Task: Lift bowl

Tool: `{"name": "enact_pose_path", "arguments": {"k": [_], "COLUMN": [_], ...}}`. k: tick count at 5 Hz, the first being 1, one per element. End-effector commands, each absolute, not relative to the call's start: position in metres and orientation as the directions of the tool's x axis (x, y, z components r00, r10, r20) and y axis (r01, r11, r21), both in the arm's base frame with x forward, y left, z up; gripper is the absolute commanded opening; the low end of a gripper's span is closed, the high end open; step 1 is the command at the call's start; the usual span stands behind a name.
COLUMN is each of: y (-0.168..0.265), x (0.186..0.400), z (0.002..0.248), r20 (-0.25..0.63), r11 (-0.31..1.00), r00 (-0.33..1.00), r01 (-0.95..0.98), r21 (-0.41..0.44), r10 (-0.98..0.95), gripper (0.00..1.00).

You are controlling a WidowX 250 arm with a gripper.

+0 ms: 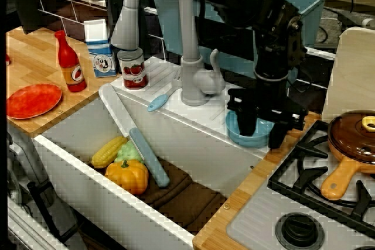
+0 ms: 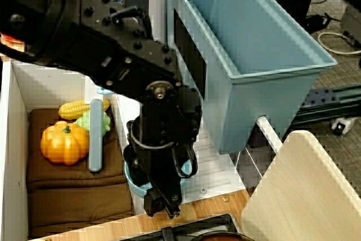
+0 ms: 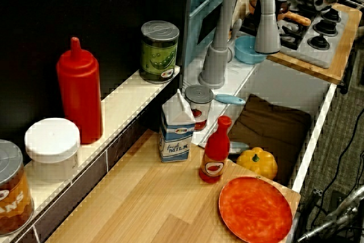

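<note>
**Q:** so what's around the faucet (image 1: 187, 57), biggest stuff first?

**A:** Big blue tub (image 2: 254, 43) stands behind it. The sink (image 1: 193, 150) drops away in front, with a brown mat (image 1: 187, 194) on its floor. The black robot arm (image 1: 258, 10) comes down just to the stove side of the faucet. The stove (image 1: 310, 203) is further along that way, with a brown pan (image 1: 354, 139) on it.

**Q:** and the bowl?

**A:** The light-blue bowl (image 1: 253, 137) sits on the white ledge beside the faucet base, between it and the stove. The gripper (image 1: 261, 128) is right on it, fingers spread: one finger (image 1: 246, 120) dips inside the bowl, the other is outside the rim on the stove side. Can't tell if it's actually pinching the wall.

**Q:** smaller bits?

**A:** Orange plate (image 1: 33, 100) on the wood counter well away from the faucet. In the sink: pumpkin (image 1: 127, 175), corn (image 1: 109, 151), a blue-handled knife (image 1: 140, 144). Ketchup bottle (image 1: 70, 62), milk carton (image 1: 101, 48) and tomato can (image 1: 132, 69) are on the plate side of the faucet.
</note>
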State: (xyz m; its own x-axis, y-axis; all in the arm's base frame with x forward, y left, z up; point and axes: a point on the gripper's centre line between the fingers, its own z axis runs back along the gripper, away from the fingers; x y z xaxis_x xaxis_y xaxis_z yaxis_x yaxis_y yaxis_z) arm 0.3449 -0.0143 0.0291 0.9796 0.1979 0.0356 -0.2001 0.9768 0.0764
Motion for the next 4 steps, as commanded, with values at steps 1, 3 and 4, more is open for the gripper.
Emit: {"name": "enact_pose_path", "arguments": {"k": [1, 3, 4], "y": [-0.008, -0.007, -0.006], "x": [0.342, 0.336, 0.332], "z": [0.037, 0.042, 0.055], "r20": [0.073, 0.075, 0.067], "r11": [0.972, 0.972, 0.972], "r00": [0.971, 0.971, 0.971], "r01": [-0.229, -0.23, -0.234], "r21": [0.049, 0.052, 0.035], "r10": [0.226, 0.226, 0.231], "gripper": [0.0, 0.0, 0.0]}}
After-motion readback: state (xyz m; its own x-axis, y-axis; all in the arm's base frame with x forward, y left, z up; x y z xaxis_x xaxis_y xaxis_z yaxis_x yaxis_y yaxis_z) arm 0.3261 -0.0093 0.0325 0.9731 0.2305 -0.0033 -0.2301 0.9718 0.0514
